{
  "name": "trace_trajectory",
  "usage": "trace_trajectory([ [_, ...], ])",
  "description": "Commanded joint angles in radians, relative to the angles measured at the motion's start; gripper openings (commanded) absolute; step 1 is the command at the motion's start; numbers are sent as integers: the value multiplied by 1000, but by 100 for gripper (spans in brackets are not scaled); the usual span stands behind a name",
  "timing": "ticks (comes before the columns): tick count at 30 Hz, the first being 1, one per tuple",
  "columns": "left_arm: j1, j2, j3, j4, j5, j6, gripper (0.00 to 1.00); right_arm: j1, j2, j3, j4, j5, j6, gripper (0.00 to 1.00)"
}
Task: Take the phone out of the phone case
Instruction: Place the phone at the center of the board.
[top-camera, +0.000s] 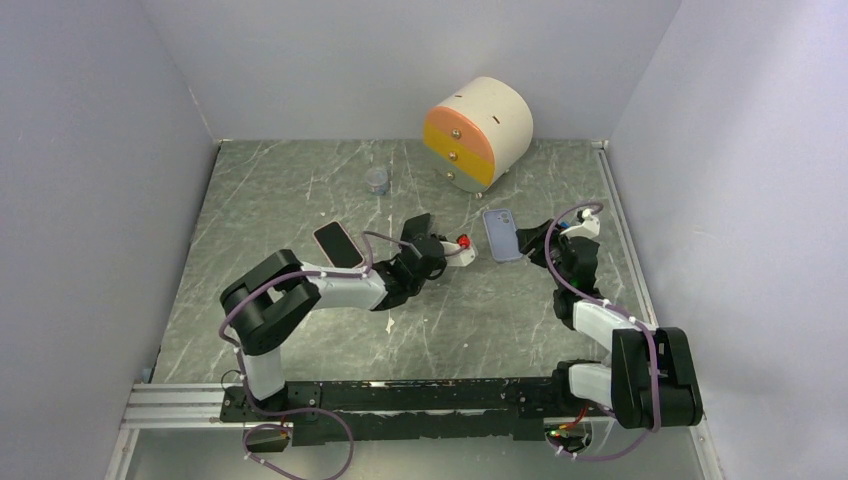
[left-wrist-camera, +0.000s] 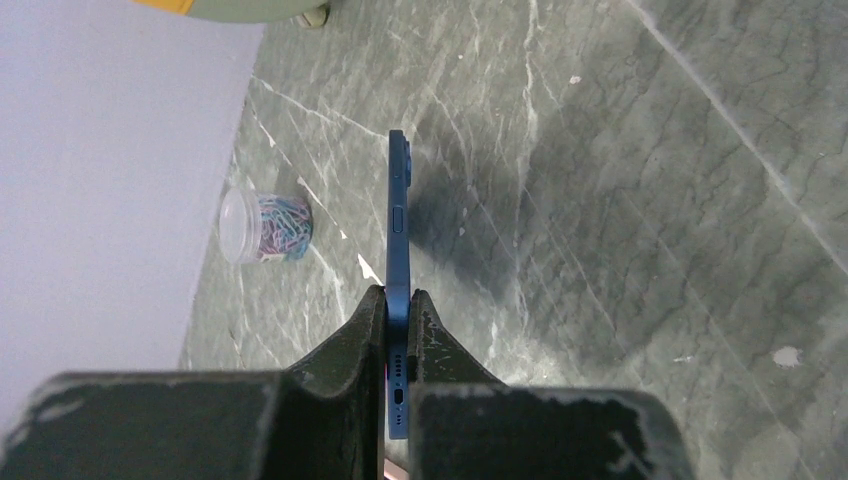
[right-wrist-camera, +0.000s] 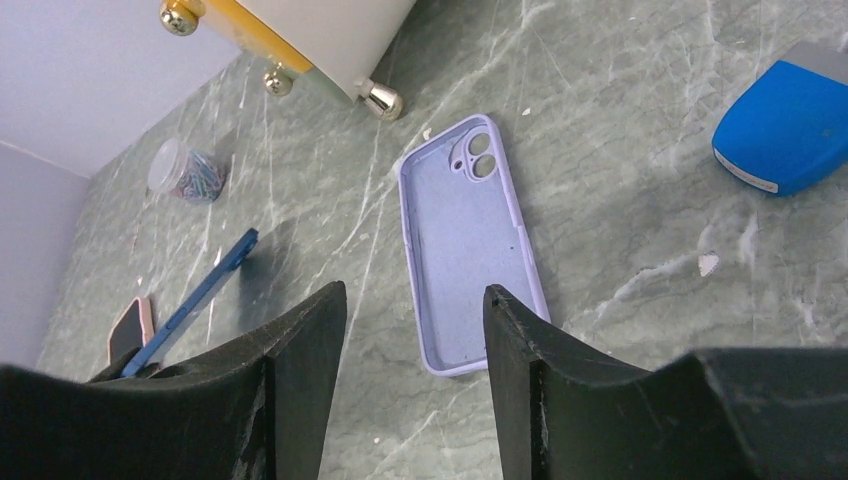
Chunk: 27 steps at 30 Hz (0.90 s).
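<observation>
2 pieces apart: left gripper (left-wrist-camera: 398, 300) clamped tight on blue phone (left-wrist-camera: 398, 230), bottom end, edge-up, so it's clear of lilac case (right-wrist-camera: 465, 250). Case lies empty, inside up, 3 o'clock on desk (top-camera: 300, 180). Right gripper (right-wrist-camera: 415, 300) half open, empty, hovering at its 3 o'clock side.

I am holding my left arm (top-camera: 330, 288) stretched low toward the middle, its jaws pinching the phone (left-wrist-camera: 398, 230) by one end. I am holding my right arm (top-camera: 600, 320) folded, its jaws parted, gripping nothing.
</observation>
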Motion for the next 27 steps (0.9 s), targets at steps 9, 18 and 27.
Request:
trace_trajectory([
  [9, -127, 150, -11, 119, -130, 100, 3, -9, -13, -19, 71, 70, 36, 60],
  [18, -156, 213, 9, 78, -155, 57, 4, -10, -52, -17, 33, 91, 21, 64],
  [27, -162, 262, 17, 29, -148, 1, 20, -15, -70, -15, 2, 114, 23, 70],
])
